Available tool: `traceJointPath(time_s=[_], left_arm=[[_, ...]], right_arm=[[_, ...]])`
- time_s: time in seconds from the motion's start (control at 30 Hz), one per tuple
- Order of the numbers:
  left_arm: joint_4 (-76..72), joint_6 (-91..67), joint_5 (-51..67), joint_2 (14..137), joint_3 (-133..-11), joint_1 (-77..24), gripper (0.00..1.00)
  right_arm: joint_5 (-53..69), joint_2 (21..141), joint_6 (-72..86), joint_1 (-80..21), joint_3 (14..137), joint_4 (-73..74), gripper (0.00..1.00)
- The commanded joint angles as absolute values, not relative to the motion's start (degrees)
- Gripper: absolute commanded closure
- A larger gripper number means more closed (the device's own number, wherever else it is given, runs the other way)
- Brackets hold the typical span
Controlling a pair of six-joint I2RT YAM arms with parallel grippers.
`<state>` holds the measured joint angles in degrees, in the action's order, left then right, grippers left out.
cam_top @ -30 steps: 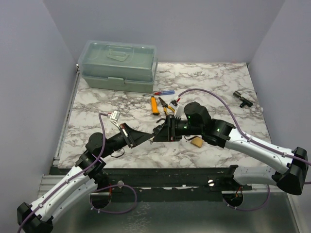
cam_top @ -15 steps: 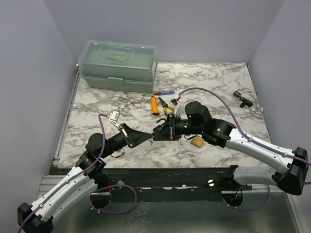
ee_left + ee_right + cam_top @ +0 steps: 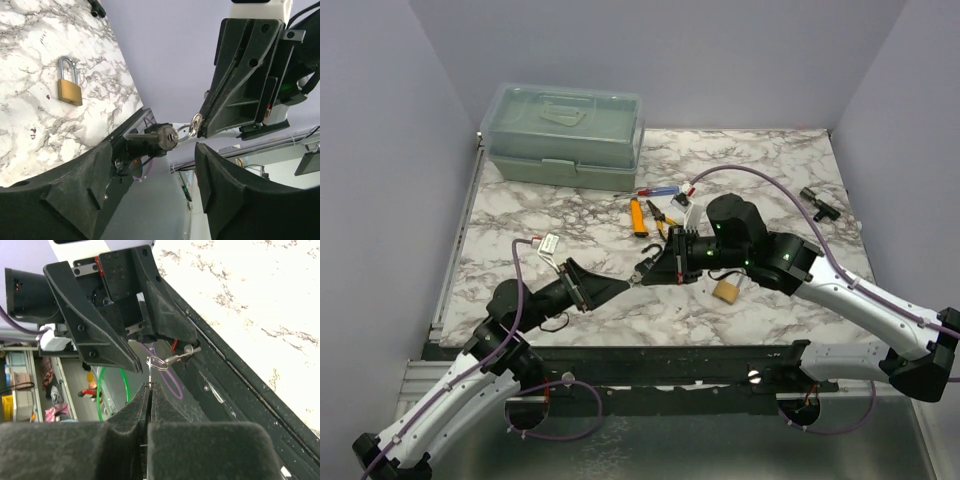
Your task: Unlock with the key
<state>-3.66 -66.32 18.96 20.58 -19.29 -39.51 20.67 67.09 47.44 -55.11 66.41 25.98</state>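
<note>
Right gripper jaws were clenched on the thin wire key ring, pinched edge-on right at the tips. The small silver metal key hung off that ring in the air over the near edge of the white marble-patterned counter, not resting on it. Left gripper jaws were released and spread wide, nose to nose with the right one.

Relation that mattered: in the left wrist view the key sat inside the open gap between the left fingers, touching neither as far as I could see. Its long axis ran roughly 3-to-9 o'clock there, ring end at 3 o'clock toward the right gripper. In the right wrist view it stuck out from the ring toward 2 o'clock. The blade end was too small and dark to make out.

The brass padlock with a steel shackle lay flat on the counter at about 4 o'clock from the right jaws in the top view, close under the right arm and well apart from the key. The right arm was nearer the padlock, the left jaws nearer the key body.

My read: a handover or regrip. The left jaws would need to close across the key's head without the ring twisting. Lock not yet engaged.
</note>
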Motion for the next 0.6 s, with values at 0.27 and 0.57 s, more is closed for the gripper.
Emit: traceJointPath(time_s=[0.27, 0.57], left_arm=[[-2.2, -57.2, 25.5, 16.1, -22.2, -39.7, 0.43], [-17.0, -60.0, 38.0, 25.2, -20.5, -39.8, 0.47]], right_arm=[[39.0, 72.8, 33.3, -55.1, 75.1, 46.4, 1.0], [44.2, 75.3, 26.0, -55.1, 78.8, 47.5, 1.0]])
